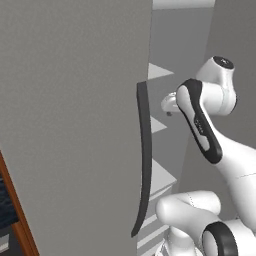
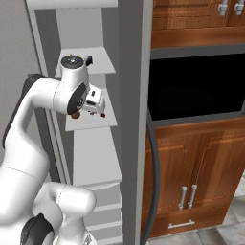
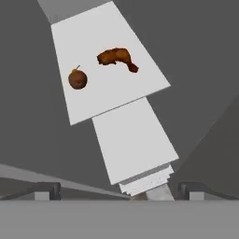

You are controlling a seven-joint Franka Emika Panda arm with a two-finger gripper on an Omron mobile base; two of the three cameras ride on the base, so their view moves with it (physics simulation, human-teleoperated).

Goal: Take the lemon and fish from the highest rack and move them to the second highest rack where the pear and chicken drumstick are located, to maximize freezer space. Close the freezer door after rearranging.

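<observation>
My gripper (image 3: 119, 193) hangs open in front of the freezer, short of the second highest rack (image 3: 140, 88), with nothing between its fingers. On that rack lie the brown pear (image 3: 78, 79) and the chicken drumstick (image 3: 116, 58). In the right base view the gripper (image 2: 97, 108) is in front of this rack (image 2: 91, 123), below the highest rack (image 2: 103, 64). A small dark thing (image 2: 88, 61) sits on the highest rack, too small to name. Lemon and fish are hidden behind the arm. The freezer door (image 2: 134, 143) stands open edge-on right of the racks, its black handle (image 2: 154, 182) facing away.
A broad grey door panel (image 1: 75, 125) with a long black handle (image 1: 145, 160) fills the left, close beside my arm. Lower white racks (image 3: 133, 140) step down below. Brown wooden cabinets (image 2: 196, 167) and a dark oven recess (image 2: 196, 86) stand to the right.
</observation>
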